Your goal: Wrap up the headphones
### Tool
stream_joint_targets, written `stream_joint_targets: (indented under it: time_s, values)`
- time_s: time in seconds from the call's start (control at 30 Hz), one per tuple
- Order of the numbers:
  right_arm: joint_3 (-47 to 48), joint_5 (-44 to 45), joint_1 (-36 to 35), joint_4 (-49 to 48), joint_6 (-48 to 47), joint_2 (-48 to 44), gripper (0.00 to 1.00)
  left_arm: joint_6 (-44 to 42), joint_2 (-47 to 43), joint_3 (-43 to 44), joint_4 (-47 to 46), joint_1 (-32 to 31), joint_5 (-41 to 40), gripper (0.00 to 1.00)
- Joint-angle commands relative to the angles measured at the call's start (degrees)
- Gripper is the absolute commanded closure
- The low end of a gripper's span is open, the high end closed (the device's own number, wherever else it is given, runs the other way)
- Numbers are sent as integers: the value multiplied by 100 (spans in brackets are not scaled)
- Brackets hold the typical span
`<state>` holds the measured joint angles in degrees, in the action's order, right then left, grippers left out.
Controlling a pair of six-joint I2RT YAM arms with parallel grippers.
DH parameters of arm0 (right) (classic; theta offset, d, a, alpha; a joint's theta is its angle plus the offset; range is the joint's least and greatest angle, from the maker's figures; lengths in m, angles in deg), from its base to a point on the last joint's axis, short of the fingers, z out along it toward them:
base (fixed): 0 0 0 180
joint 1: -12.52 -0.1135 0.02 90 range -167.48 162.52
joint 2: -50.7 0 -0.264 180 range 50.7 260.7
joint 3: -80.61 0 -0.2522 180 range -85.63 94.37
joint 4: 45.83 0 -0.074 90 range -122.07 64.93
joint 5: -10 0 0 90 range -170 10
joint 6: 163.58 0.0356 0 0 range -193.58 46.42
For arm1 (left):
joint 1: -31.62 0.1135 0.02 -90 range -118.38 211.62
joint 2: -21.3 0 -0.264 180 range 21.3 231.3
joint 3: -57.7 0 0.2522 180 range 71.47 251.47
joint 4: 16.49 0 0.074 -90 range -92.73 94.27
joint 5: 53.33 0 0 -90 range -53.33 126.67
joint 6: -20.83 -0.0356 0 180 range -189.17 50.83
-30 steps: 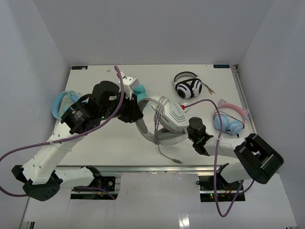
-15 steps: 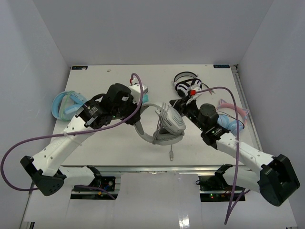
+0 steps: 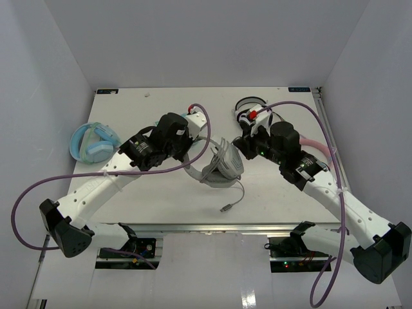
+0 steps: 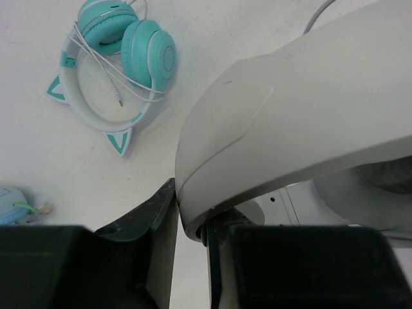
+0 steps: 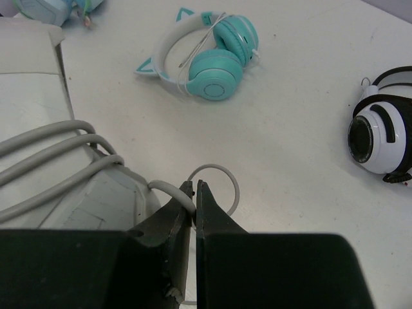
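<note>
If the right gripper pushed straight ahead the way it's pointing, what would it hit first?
Probably the table, just past the loop of cable the right gripper pinches; teal cat-ear headphones lie farther along. Depth unclear.

The headphones (image 3: 222, 168) lie in the middle of the surface (image 3: 129, 103), between the two claws. The left claw (image 4: 191, 219) is closed on the headband at their left side, the right claw (image 5: 194, 193) pinches their cable (image 5: 165, 187) at their right side, and the end of the cable lies nearer on the surface. A second pair (image 3: 90, 143) lies at the left edge, well apart, and a third pair (image 3: 248, 109) lies just behind the right claw.
</note>
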<state>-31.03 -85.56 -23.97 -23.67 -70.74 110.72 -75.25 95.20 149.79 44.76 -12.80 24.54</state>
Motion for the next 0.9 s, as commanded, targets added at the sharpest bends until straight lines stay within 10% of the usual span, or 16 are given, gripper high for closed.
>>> stream_joint_targets:
  time_s: [0.0,0.87]
  values:
    - [904,-173,63,456,-252,207,92,-434,-57,-109,-257,-28,-527,100]
    - [2231,-1384,71,1524,-487,725,92,-1481,-13,-702,-1723,-67,-2399,100]
